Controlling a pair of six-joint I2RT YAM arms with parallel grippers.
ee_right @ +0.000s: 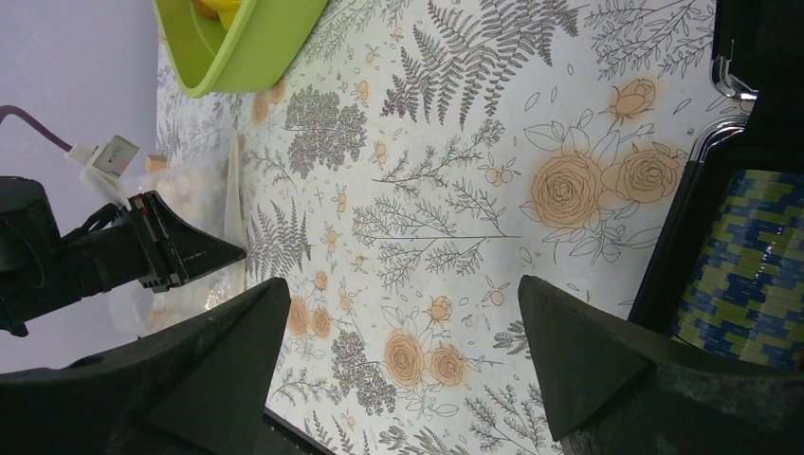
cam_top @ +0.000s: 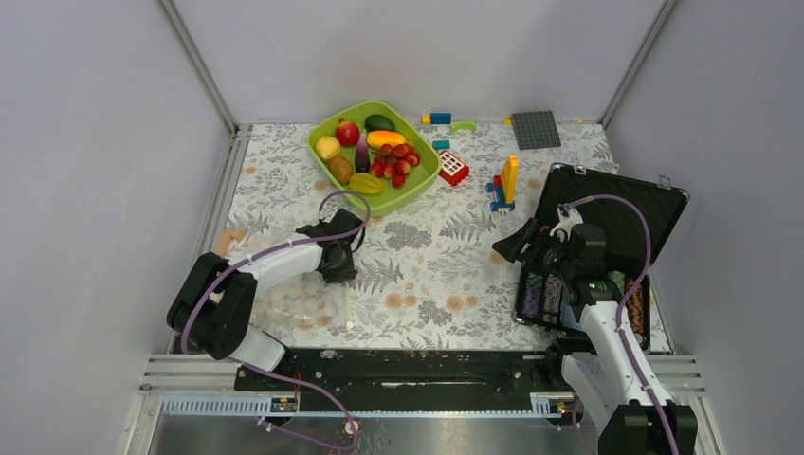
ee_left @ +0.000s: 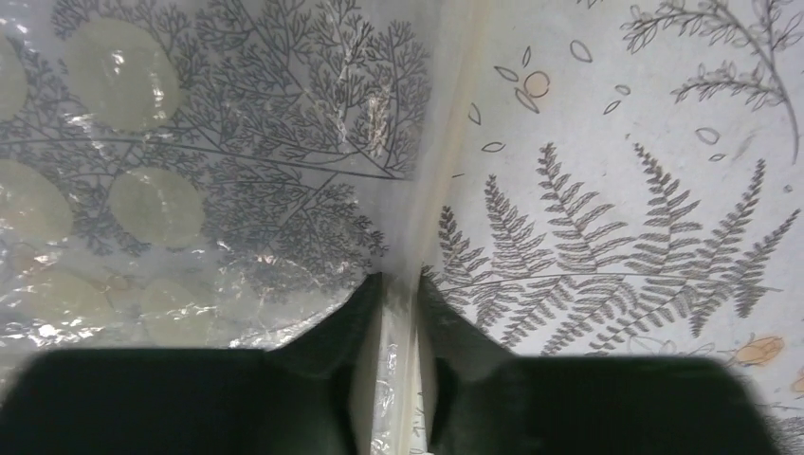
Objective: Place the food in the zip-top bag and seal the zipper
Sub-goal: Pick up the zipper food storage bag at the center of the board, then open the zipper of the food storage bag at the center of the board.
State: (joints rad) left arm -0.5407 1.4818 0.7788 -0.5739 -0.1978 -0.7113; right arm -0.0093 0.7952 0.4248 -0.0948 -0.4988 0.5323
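The zip-top bag (ee_left: 190, 190) lies flat on the floral cloth at the near left, clear with pale dots. Its zipper (ee_left: 446, 142) runs up the middle of the left wrist view as a whitish strip. My left gripper (ee_left: 400, 284) is shut on that strip, a black finger on each side. In the top view the left gripper (cam_top: 341, 275) points down at the bag's right edge. The food, among it a red apple (cam_top: 347, 132), grapes (cam_top: 396, 159) and a starfruit (cam_top: 366, 184), lies in the lime-green tray (cam_top: 424, 180). My right gripper (ee_right: 403, 313) hangs open over bare cloth.
An open black case (cam_top: 616, 246) stands at the right, behind the right arm. Coloured building blocks (cam_top: 502, 185), a red block (cam_top: 453, 167) and a grey baseplate (cam_top: 536, 129) lie at the back right. The tray's corner (ee_right: 256, 47) shows in the right wrist view.
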